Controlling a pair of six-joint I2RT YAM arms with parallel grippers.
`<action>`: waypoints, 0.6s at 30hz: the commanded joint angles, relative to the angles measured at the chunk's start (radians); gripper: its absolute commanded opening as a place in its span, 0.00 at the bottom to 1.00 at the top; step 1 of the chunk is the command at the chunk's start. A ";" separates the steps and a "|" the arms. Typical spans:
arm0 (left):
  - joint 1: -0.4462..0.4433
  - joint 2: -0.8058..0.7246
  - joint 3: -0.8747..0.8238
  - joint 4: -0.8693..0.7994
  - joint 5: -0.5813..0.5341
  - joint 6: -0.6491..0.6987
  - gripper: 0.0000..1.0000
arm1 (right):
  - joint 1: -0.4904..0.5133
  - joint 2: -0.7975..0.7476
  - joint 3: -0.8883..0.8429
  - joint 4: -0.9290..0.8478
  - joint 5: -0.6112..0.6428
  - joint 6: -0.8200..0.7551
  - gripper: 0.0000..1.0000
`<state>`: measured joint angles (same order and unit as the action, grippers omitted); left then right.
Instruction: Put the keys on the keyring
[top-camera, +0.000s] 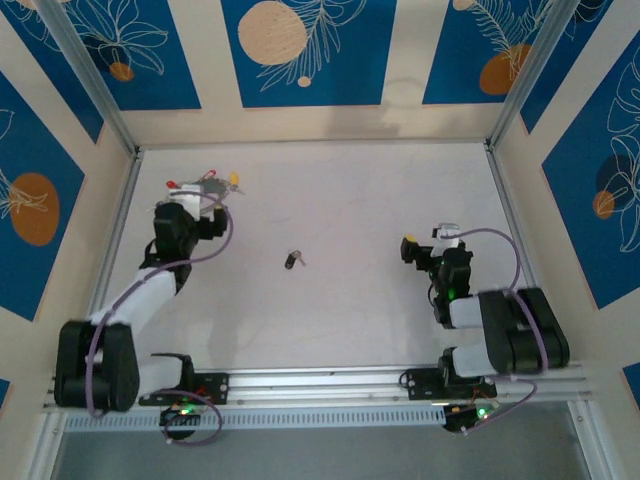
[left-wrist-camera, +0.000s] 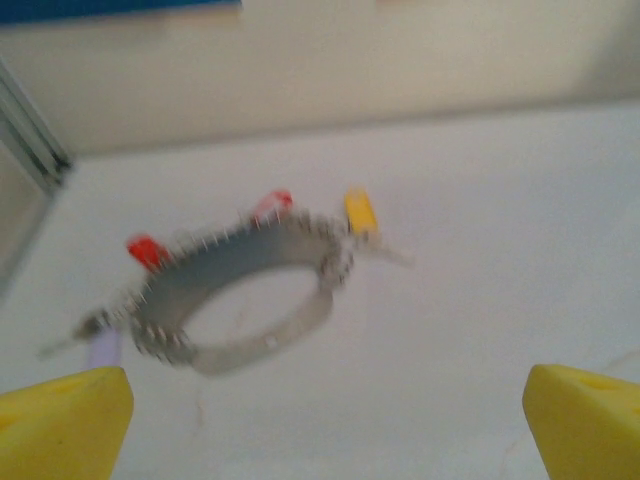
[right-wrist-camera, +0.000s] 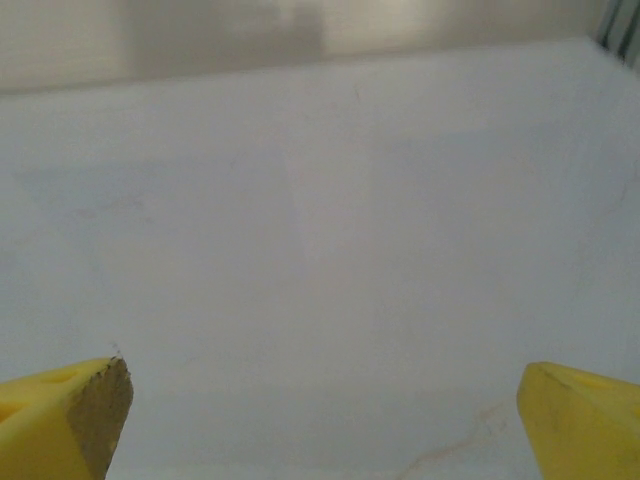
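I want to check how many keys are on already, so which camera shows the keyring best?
The left wrist view: the keyring sits large mid-frame, its loop and red- and yellow-tagged keys visible, though blurred. The top external view shows it as a tiny cluster just beyond the left gripper.

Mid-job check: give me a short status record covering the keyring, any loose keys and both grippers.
keyring: large grey metal loop on the white table, far left, just ahead of the left gripper
tags on ring: red-tagged key, another red one, yellow-tagged key; too blurred to count the rest
loose key: small black-headed silvery key, mid-table, apart from both arms
left gripper: open, empty
right gripper: open, empty, over bare table
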<state>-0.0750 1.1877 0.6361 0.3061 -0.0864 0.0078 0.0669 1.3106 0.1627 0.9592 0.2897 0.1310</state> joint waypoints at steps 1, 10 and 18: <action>0.001 -0.087 0.096 -0.209 -0.062 -0.108 1.00 | 0.000 -0.294 0.138 -0.361 0.048 0.033 0.99; 0.037 0.268 0.512 -0.448 -0.277 -0.342 1.00 | -0.050 -0.802 0.096 -0.698 -0.009 0.441 0.99; 0.052 0.745 0.859 -0.583 -0.155 -0.342 1.00 | -0.031 -0.653 0.286 -1.075 -0.139 0.319 0.99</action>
<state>-0.0334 1.8450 1.4151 -0.1753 -0.3069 -0.3256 0.0227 0.6315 0.3779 0.0410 0.2039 0.4744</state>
